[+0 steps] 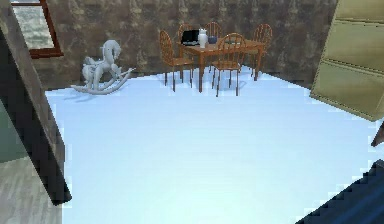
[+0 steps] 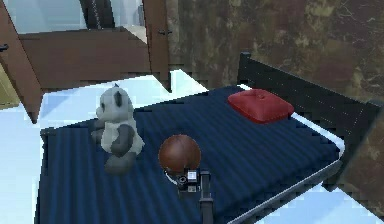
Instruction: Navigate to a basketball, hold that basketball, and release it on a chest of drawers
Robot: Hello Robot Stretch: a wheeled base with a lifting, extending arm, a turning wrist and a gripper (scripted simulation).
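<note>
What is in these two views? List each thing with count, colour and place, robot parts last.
ball: 1, brown, on bed
panda: 1, white-grey, on bed
pillow: 1, red, bed's head
bed: 1, dark blue, arm side view
door: 1, brown, beyond bed
rocking horse: 1, grey, forward view's left
window: 1, brown-framed, forward view's left
table: 1, brown, far wall
chairs: 5, brown, around table
jug: 1, white, on table
dark thing: 1, black, on table
drawers: 1, olive, forward view's right
arm: 1, dark, arm side view's bottom
hand: 1, dark, near ball; holding unclear
</note>
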